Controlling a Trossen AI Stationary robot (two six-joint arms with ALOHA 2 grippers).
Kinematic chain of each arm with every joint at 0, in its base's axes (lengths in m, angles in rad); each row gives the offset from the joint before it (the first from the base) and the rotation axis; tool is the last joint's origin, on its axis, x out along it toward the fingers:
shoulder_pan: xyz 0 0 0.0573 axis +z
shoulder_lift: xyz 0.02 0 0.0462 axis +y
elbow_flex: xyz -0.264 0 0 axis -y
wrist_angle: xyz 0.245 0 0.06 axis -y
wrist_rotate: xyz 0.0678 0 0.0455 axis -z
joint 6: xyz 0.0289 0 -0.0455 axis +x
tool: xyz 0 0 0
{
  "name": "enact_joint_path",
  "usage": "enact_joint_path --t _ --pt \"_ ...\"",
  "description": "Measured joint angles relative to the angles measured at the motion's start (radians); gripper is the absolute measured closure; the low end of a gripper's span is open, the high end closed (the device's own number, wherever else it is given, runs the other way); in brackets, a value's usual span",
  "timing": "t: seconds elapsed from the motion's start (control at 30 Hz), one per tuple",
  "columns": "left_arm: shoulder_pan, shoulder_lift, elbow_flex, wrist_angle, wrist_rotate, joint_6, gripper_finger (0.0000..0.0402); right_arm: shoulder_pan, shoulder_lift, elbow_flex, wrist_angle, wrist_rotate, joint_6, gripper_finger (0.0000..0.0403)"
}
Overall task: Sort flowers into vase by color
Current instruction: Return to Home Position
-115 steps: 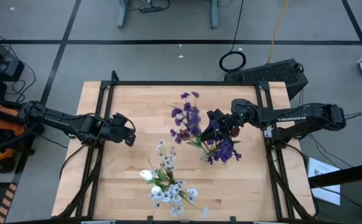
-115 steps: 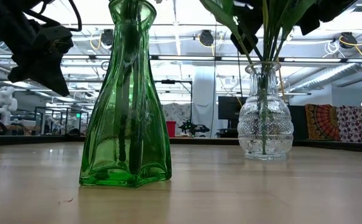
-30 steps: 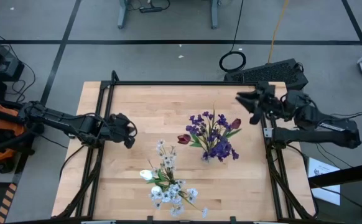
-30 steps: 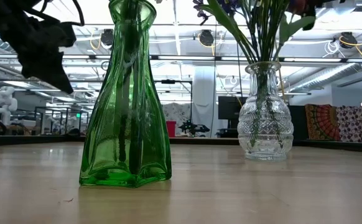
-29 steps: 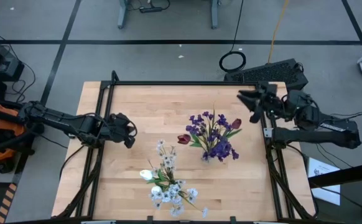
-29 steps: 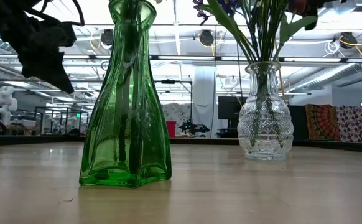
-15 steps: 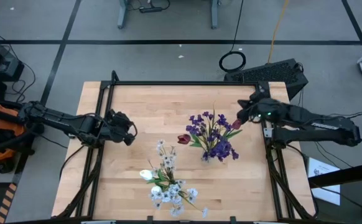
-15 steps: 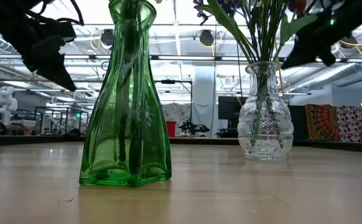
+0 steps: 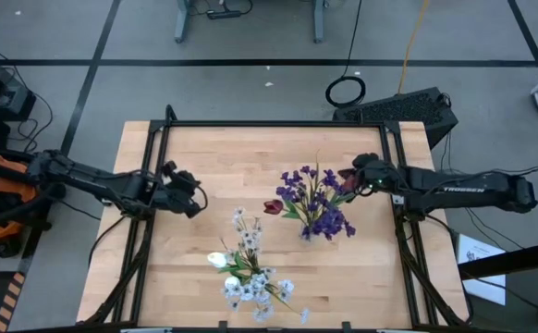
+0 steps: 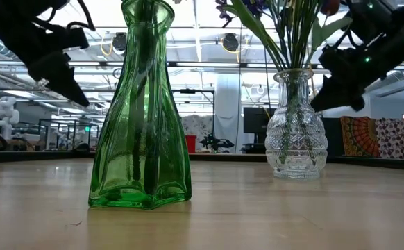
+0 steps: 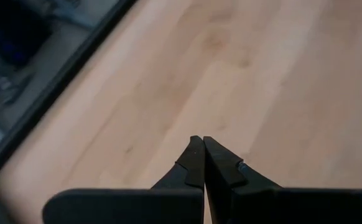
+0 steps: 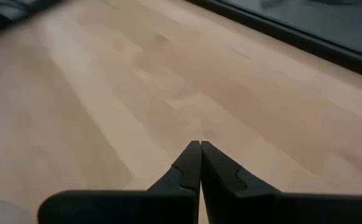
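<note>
L jaws were shut tip to tip w/ nothing between them; the wrist view showed both fingers (image 11: 194,163) pressed together over bare counter (image 9: 213,153). They hung above the counter's left part at the end of the L arm (image 9: 93,180), which reached in from the left edge. R jaws were also closed and empty, fingers (image 12: 192,165) meeting at the tips over bare wood, at the end of the R arm (image 9: 454,190) stretched in from the right edge.

The purple flowers (image 9: 317,205) stood just beside the R jaws, on their centre-of-counter side, stems down in the clear vase (image 10: 297,132). One dark red head (image 9: 348,184) sat right at the R jaws; touching or not, can't tell. A second red head (image 9: 273,207) stuck out on the bunch's far side from them. In the low view the R jaws hung beside the clear vase's neck, above the counter.

The white flowers (image 9: 250,268) were well apart from both jaws, nearer the front edge, between the two arms, in the green vase (image 10: 141,125). The L jaws hung apart from it, about level w/ its neck.
</note>
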Motion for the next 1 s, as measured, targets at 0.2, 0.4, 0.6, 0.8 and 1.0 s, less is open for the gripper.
enact_joint_path --t 0.2,0.4,0.6,0.8,1.0 --pt "0.000 -0.007 -0.199 0.492 0.102 0.195 0.0401 0.000 0.002 -0.110 0.196 -0.042 -0.013 0.0402" --pt "0.019 -0.007 -0.414 1.097 0.312 0.382 0.0401 0.000 0.000 -0.141 0.336 -0.188 -0.093 0.0403" --pt "0.050 -0.025 -0.466 1.205 0.347 0.390 0.0401 0.001 0.000 -0.141 0.384 -0.217 -0.091 0.0403" --pt "0.123 -0.138 -0.466 1.065 0.412 0.407 0.0401 0.005 0.000 -0.141 0.384 -0.223 -0.055 0.0403" --pt "0.244 -0.345 -0.466 0.878 0.605 0.421 0.0401 0.009 0.000 -0.141 0.384 -0.223 -0.059 0.0403"
